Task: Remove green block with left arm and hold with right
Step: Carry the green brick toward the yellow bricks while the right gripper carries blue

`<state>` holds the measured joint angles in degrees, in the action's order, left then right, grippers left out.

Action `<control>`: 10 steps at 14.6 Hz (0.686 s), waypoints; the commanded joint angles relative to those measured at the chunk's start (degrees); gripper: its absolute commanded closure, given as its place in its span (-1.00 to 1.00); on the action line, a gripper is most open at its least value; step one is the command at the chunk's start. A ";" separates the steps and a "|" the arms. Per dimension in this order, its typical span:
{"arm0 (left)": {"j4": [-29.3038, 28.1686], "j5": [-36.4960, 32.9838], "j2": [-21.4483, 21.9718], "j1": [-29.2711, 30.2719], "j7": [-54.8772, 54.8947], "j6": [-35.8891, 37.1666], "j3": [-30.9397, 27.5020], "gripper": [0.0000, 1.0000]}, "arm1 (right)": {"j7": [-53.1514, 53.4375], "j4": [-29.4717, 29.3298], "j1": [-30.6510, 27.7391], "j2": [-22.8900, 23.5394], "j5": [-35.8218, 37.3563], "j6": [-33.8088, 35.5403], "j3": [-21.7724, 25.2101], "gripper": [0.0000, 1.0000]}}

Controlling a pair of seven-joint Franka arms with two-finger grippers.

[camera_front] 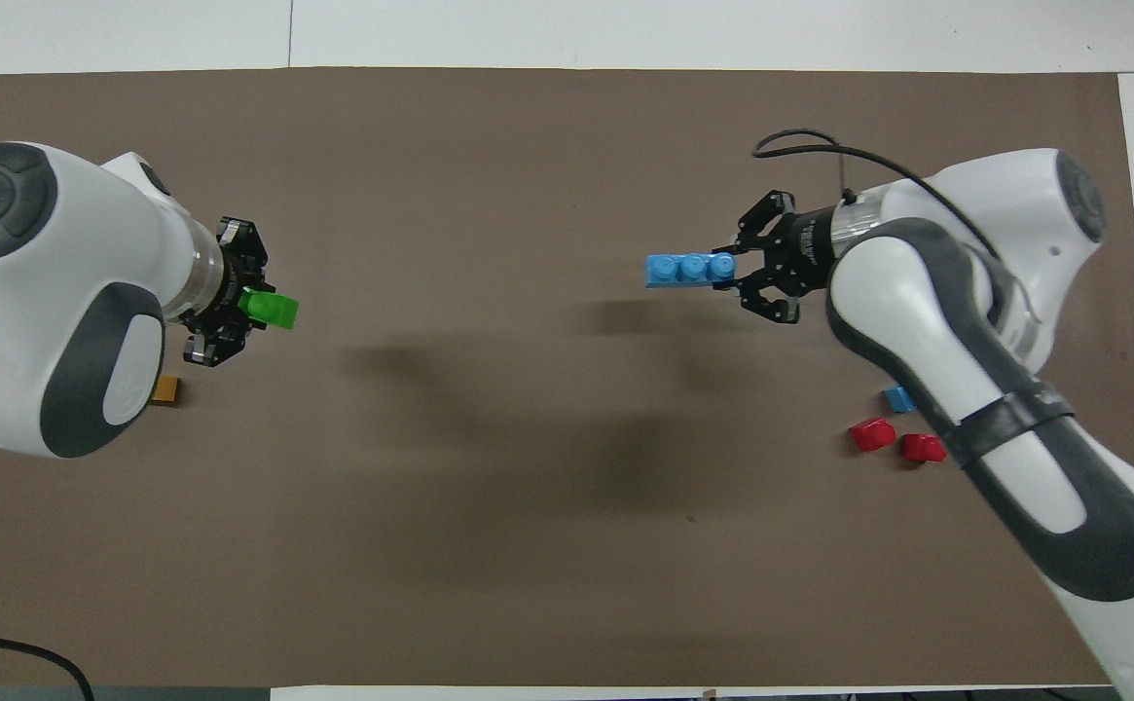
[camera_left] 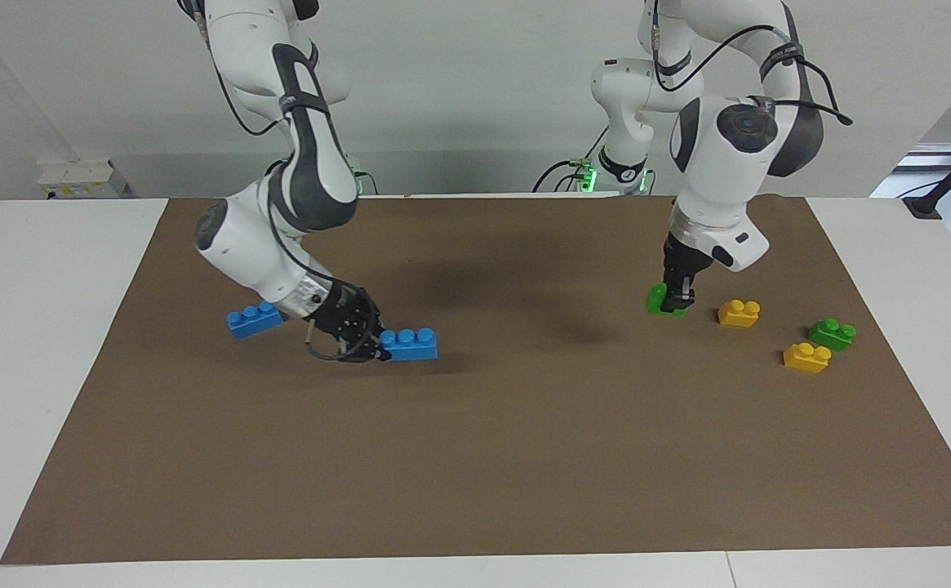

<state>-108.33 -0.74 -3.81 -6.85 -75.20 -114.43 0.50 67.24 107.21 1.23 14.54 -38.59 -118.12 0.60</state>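
My left gripper (camera_left: 677, 300) is shut on the green block (camera_left: 656, 299), a small bright green brick held tilted, well above the brown mat (camera_left: 524, 457) toward the left arm's end of the table. It also shows in the overhead view (camera_front: 273, 311), sticking out of the left gripper (camera_front: 247, 304). It does not touch the mat. My right gripper (camera_left: 371, 343) is shut on one end of a blue three-stud brick (camera_left: 411, 344), level and well above the mat toward the right arm's end. The overhead view shows this brick (camera_front: 690, 270) and the right gripper (camera_front: 744, 272).
Beside the green block lie a yellow brick (camera_left: 739, 313), a second green brick (camera_left: 832, 333) and another yellow brick (camera_left: 806, 358). A second blue brick (camera_left: 253, 319) lies partly under the right arm. Two red blocks (camera_front: 871, 434) (camera_front: 922, 448) lie nearer to the robots.
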 commanded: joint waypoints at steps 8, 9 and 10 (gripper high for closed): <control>-1.27 1.09 -10.68 9.04 16.38 -16.42 0.47 1.00 | -17.66 6.96 -12.38 1.71 1.85 0.00 -0.95 1.00; -0.40 1.00 -12.43 9.49 16.84 -17.31 0.47 1.00 | -18.63 7.31 -12.65 1.98 1.85 -0.35 -0.95 1.00; 0.83 1.00 -14.45 9.49 16.84 -18.45 0.47 1.00 | -18.64 7.84 -12.66 2.07 1.85 -1.40 -0.95 1.00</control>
<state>-109.74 -0.51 -15.19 1.66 -60.39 -131.02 0.48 50.18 113.81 -10.35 16.59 -38.02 -117.60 0.58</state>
